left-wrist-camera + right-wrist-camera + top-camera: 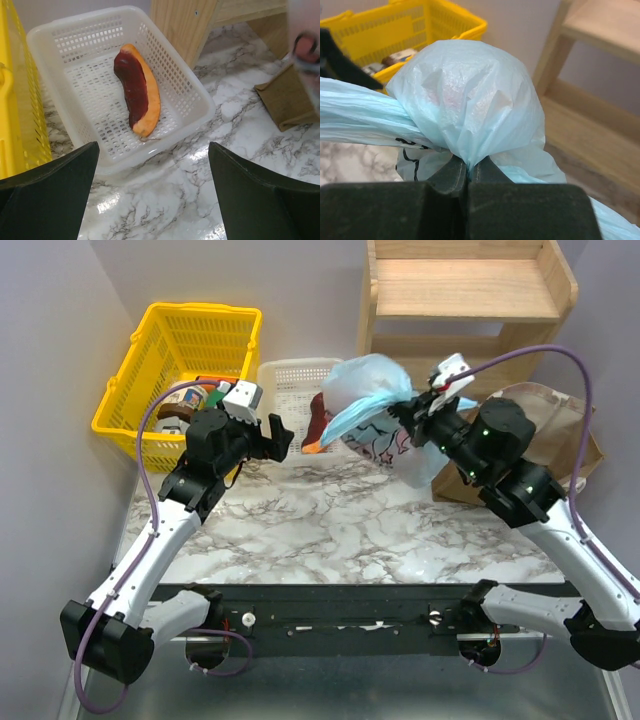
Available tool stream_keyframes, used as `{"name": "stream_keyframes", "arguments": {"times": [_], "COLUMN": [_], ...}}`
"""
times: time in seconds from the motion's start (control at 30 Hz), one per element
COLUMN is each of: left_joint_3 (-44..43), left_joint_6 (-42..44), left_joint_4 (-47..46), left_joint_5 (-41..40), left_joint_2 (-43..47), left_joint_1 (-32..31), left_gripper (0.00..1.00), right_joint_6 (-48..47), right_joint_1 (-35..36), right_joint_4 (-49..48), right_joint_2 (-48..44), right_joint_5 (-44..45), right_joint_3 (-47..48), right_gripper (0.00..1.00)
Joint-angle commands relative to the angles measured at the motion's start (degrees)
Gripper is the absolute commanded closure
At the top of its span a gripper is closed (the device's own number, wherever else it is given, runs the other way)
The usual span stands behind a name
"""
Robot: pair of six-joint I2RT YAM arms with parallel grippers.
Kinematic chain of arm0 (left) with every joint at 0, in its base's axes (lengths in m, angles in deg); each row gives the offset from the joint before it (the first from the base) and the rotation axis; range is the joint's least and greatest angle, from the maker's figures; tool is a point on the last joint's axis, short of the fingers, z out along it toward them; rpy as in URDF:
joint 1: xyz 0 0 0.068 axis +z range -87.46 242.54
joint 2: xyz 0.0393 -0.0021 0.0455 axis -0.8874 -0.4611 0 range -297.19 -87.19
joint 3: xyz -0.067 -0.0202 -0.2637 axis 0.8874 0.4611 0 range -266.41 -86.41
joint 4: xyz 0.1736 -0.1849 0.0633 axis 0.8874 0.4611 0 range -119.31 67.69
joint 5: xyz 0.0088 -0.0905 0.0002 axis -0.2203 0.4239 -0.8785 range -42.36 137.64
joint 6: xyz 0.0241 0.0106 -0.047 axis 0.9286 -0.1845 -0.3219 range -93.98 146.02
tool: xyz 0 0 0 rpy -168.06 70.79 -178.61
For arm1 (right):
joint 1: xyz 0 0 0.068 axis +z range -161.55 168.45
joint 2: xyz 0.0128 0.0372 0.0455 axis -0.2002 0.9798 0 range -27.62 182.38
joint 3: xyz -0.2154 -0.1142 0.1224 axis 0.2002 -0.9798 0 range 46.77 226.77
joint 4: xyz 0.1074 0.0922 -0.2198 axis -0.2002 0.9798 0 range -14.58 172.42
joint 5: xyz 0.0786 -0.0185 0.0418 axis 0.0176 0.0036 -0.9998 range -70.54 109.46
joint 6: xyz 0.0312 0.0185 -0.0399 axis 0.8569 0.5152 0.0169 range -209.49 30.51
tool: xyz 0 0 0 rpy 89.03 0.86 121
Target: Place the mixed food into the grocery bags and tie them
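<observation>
Containers first: yellow plastic mesh basket (190,350) is sitting at the back left, holding a few lidded jars and cans (195,400); can't resolve the labels. White slotted plastic tray (190,95) is sitting just right of it, carrying one long purple-and-orange wedge (137,95) lying flat on the tray floor. Large tan-brown bag (560,430) is lying at the back right of the marble table (350,530); can't make out its contents.

Thin light-blue translucent plastic bag (375,405) is held up between the tray and the tan-brown bag, in front of the wooden shelf (465,290). Can't tell whether its bottom is touching the table. Its top is bunching into a puffed bulb, with a twisted band of plastic running left toward the tray. Dark and pink cartoon print is showing on the lower body. Bag contents aren't readable through the plastic.

Right gripper (468,172) is pinching the bunched neck just under the bulb, jaws pressed together on the plastic. Left gripper (152,150) is hovering over the tray's near edge, fingers spread wide, holding nothing.
</observation>
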Motion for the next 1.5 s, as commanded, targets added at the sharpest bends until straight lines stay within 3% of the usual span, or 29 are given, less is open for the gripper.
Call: {"name": "stream_keyframes", "arguments": {"times": [0.0,0.3,0.47,0.6,0.77,0.93,1.2,1.47], "left_joint_3": [1.1,1.6,1.9,1.8,2.4,2.3,2.4,2.4], "left_joint_6": [-1.5,-1.5,-1.1,-0.8,-0.2,0.0,0.0,-0.6], "left_joint_4": [-2.4,-2.7,-2.9,-2.7,-3.3,-3.2,-3.1,-3.3], "left_joint_5": [-0.8,-2.2,-2.2,-2.1,-1.8,-1.5,-1.3,-0.7], "left_joint_2": [1.9,3.5,4.3,4.5,5.1,4.9,3.9,2.6], "left_joint_1": [0.5,0.4,0.4,0.4,0.4,0.4,0.4,0.4], "left_gripper": [0.01,0.01,0.01,0.01,0.01,0.01,0.01,0.01], "right_joint_6": [-3.5,0.0,1.8,3.7,6.3,7.5,10.6,21.9], "right_joint_1": [-6.8,-33.8,-51.9,-54.4,-57.6,-60.7,-61.4,-61.4], "right_joint_4": [3.1,4.7,3.2,1.1,-9.3,-10.1,-6.7,-4.9], "right_joint_2": [0.4,-1.5,0.0,3.4,6.1,11.7,15.4,13.2], "right_joint_5": [5.3,-3.4,0.3,4.4,10.0,9.9,22.5,15.5], "right_joint_3": [5.0,8.1,8.4,5.4,-4.8,-7.3,-11.4,-23.3], "right_gripper": [0.99,0.99,0.99,0.99,0.99,0.99,0.99,0.99]}}
